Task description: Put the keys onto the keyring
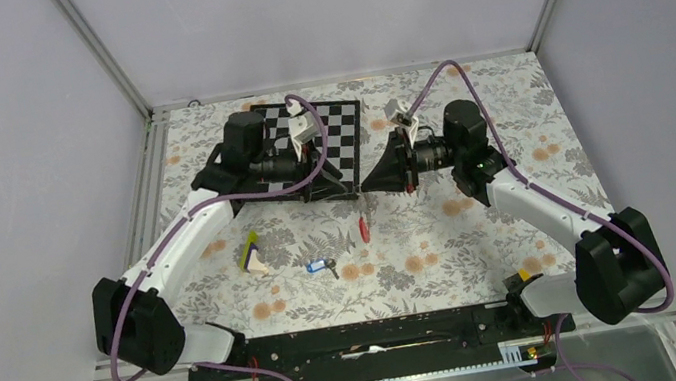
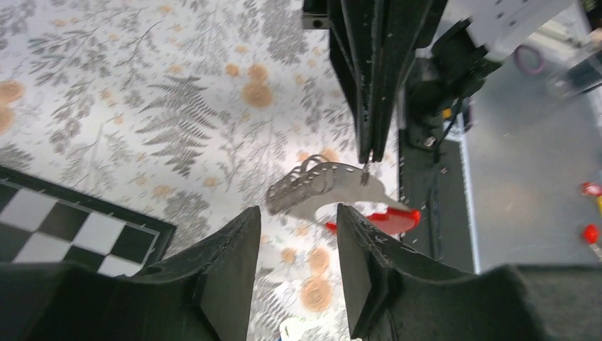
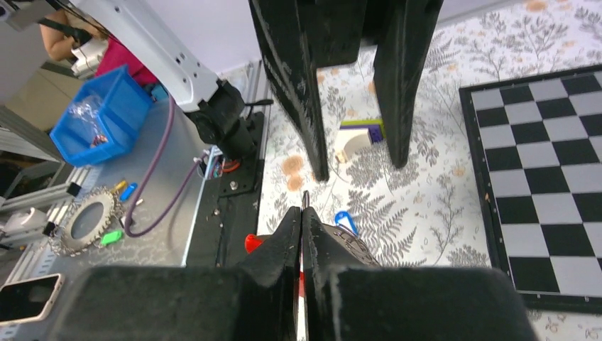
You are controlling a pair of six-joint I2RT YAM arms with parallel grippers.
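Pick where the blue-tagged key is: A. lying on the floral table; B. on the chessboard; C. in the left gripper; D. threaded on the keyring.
A: the keys lie on the table, apart from the keyring, which hangs pinched in the shut right gripper.

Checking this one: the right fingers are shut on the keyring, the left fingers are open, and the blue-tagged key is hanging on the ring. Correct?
Not quite. The key is not on the keyring. The top external view shows it lying on the table, apart from the ring. The rest stands: the right fingers are shut on the keyring and the left fingers are open.
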